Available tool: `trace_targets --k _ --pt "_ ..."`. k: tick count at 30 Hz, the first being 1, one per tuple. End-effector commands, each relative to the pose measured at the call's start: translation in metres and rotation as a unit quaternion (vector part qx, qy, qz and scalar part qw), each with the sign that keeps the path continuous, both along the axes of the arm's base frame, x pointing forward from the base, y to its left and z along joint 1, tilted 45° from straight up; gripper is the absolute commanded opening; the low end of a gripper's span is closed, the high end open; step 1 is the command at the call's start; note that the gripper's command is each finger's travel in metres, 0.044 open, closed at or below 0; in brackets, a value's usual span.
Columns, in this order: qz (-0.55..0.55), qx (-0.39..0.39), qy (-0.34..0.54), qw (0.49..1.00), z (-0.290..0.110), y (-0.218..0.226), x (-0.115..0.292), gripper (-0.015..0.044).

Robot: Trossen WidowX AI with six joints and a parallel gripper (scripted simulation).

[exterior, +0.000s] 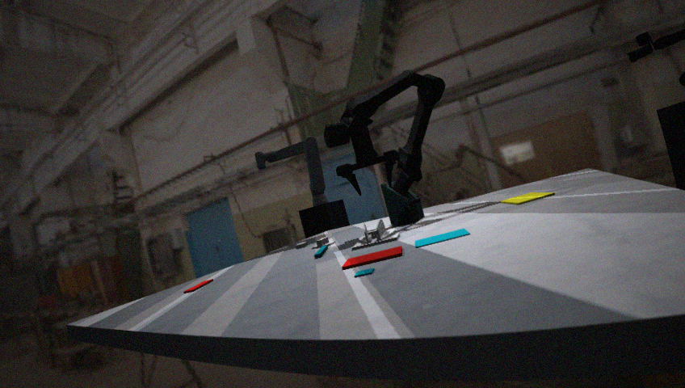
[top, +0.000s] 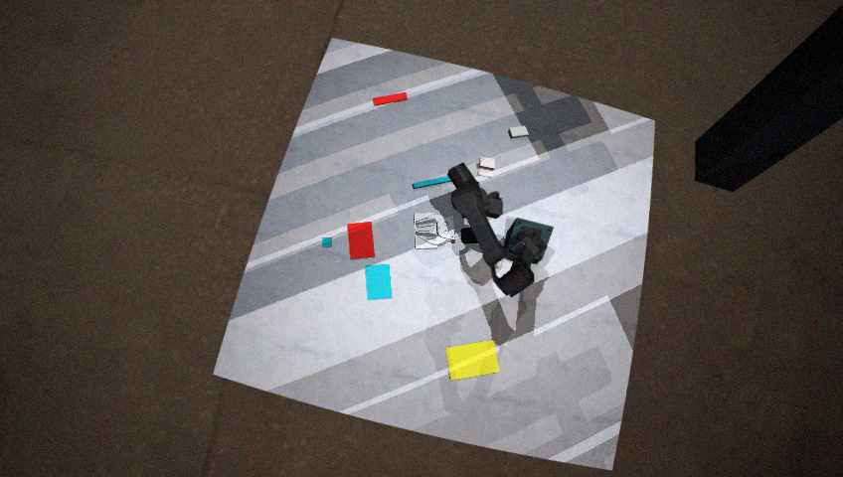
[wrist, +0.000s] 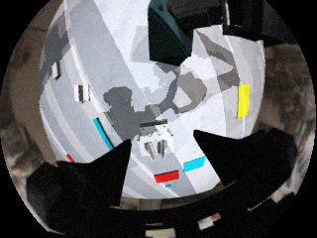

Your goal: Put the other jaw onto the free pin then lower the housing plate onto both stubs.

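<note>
The white gripper mechanism (top: 421, 243) (exterior: 380, 234) (wrist: 156, 141) lies on the table, left of the arm's base in the top view. Two narrow jaw-like pieces show side by side on it in the wrist view; the pins, the gear teeth and whether they mesh are too small to tell. A darker bar lies across its edge nearest the arm's base. I cannot tell which part is the housing plate. My gripper (exterior: 375, 188) (wrist: 162, 138) is open and empty, high above the table, with the mechanism seen between its fingertips in the wrist view.
A red slab (top: 361, 240) (wrist: 166, 177) and a cyan slab (top: 378, 281) (wrist: 194, 164) lie beyond the mechanism. A teal bar (top: 428, 182) (wrist: 103, 133), a pale two-part block (top: 486, 166) and a small white block (top: 518, 131) lie to one side. A yellow slab (top: 472, 360) lies farther off.
</note>
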State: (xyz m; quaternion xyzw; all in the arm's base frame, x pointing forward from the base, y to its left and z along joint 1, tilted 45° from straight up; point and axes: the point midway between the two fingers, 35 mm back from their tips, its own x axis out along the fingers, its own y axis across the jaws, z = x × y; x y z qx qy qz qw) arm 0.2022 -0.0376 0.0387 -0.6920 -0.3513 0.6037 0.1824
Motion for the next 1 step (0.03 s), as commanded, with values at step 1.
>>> trace_targets --k 1 --pt "0.003 -0.001 0.000 1.000 0.0000 0.0000 -0.0008 0.0440"
